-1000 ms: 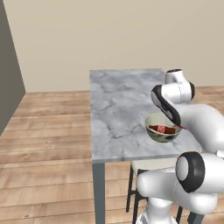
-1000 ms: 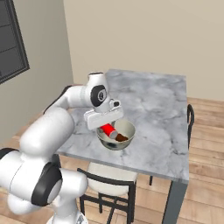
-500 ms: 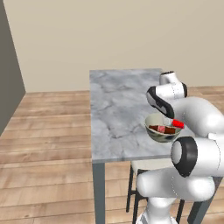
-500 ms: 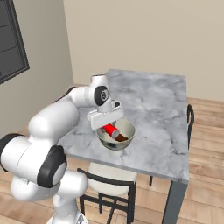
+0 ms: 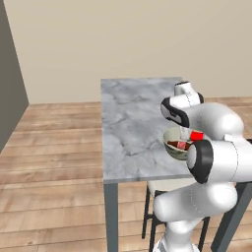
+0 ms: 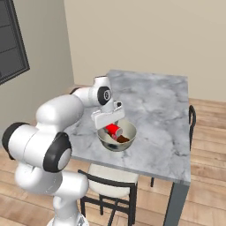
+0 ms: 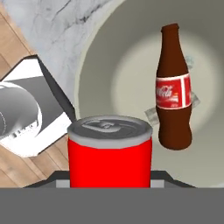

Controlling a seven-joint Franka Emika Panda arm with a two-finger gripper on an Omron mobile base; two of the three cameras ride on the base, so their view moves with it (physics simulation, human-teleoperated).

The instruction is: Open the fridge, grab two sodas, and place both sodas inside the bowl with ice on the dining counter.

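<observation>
Two-finger gripper [image 6: 111, 125] clamped narrow on small red cylindrical can [image 7: 110, 151], hovering over round pale cream-green bowl [image 6: 116, 145]. Brown glass bottle with red label [image 7: 174, 92] already lying inside bowl. Best move: lower can beside bottle, release gently, avoid rim. Bowl near front edge of grey-white marble-topped table [image 5: 129, 123]. Beyond table: wooden plank floor [image 5: 54, 142], beige wall [image 5: 123, 39].

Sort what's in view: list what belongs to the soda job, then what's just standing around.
Belongs to the job:
- red can, held in the end effector over the bowl
- brown bottle, already lying in the bowl
- bowl
- dining counter

Just standing around:
- chair tucked under the counter's near edge
- second chair at the right side
</observation>
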